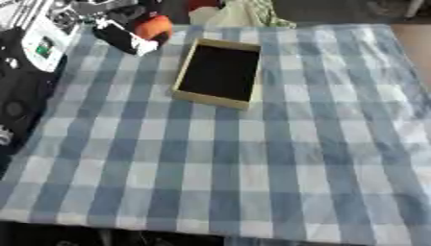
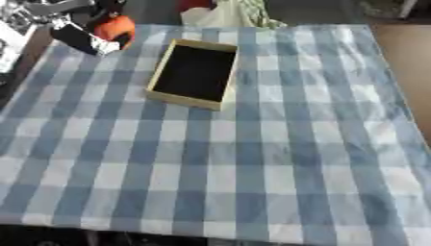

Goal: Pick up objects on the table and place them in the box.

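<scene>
Near cloth: the blue-and-white checked tablecloth (image 1: pixel 252 182) is bare from 6 o'clock up through the middle; no loose objects lie on it.
Box: a shallow tan cardboard box (image 1: pixel 189 67) with a dark inside sits on the cloth at about 11 o'clock, open side up; nothing shows in it.
Left hand: the left hand (image 1: pixel 126 36), black with white parts, is at the 11 o'clock corner just beside the box, its fingers curled round an orange round object (image 1: pixel 154 28), held beyond the box's far-left corner and not yet over the opening.
Right hand: out of sight in both views, so its fingers cannot be judged.
Progress: my reading is that the orange object is the last one visible to place; it has yet to go into the box.
Far edge: a pale crumpled bag or cloth (image 1: pixel 240 14) at 12 o'clock, brownish table top at 2 o'clock.
</scene>
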